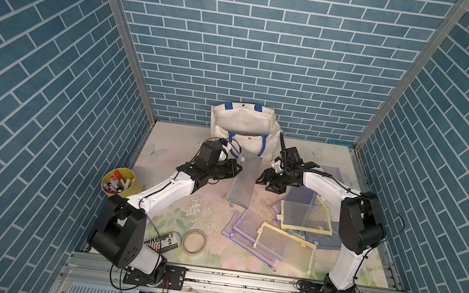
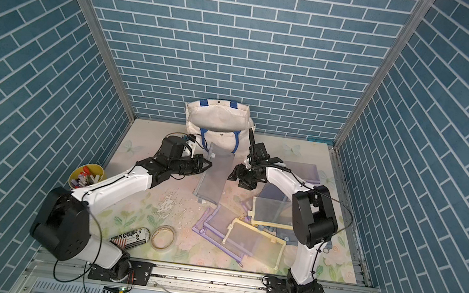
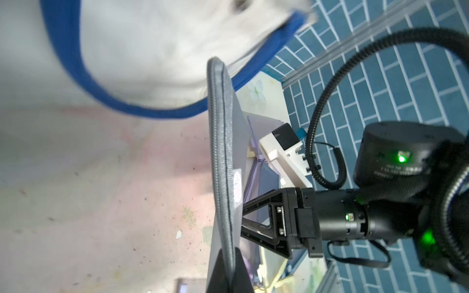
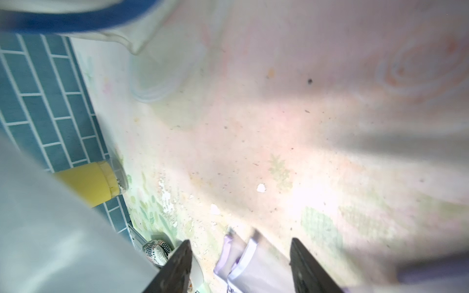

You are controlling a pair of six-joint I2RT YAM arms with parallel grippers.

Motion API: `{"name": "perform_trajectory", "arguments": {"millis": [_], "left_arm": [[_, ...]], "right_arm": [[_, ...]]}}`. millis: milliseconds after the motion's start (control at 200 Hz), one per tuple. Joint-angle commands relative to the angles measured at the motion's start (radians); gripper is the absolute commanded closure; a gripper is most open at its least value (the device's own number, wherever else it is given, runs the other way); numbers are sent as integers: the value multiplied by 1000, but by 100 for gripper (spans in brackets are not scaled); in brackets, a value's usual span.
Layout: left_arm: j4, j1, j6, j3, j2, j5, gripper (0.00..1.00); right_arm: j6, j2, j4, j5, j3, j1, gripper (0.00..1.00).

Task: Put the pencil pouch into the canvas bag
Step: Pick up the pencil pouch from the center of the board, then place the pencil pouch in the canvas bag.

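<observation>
My left hand (image 1: 237, 168) is clamped on the zipper edge of the grey pencil pouch (image 1: 245, 182), at its 9 o'clock side; my right hand (image 1: 263, 183) stands apart and empty at its 3 o'clock. The canvas bag (image 1: 242, 120) stands just beyond at 12 o'clock, mouth open. I judge I must lift the pouch above the front wall first, then lower it inside.

The canvas bag (image 1: 244, 124) stands at the tabletop's (image 1: 222, 253) back edge, with the pencil pouch (image 1: 245, 179) just before it. A cup (image 1: 117, 182) stands at the left edge, and other pouches (image 1: 304, 216) lie toward the right.
</observation>
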Motion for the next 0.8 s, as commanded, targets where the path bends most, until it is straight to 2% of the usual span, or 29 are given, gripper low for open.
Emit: {"name": "perform_trajectory", "arguments": {"millis": [0, 125, 250, 485, 660, 710, 795], "left_arm": [[-279, -16, 337, 114, -56, -123, 100], [-310, -21, 508, 296, -24, -166, 100], [-269, -23, 662, 510, 85, -198, 100], [-315, -42, 998, 1070, 452, -368, 100], [-413, -50, 1186, 1525, 744, -513, 100], [-409, -51, 1225, 1568, 793, -543, 100], [-344, -49, 1267, 1499, 799, -580, 100]], "right_arm": [[-67, -79, -132, 68, 105, -9, 37], [-91, -107, -209, 87, 183, -28, 37], [-100, -134, -259, 87, 224, -54, 37], [-126, -191, -329, 66, 218, -107, 37], [-136, -221, -342, 52, 180, -136, 37], [-139, -225, -341, 42, 170, -141, 38], [-147, -234, -338, 31, 146, -151, 38]]}}
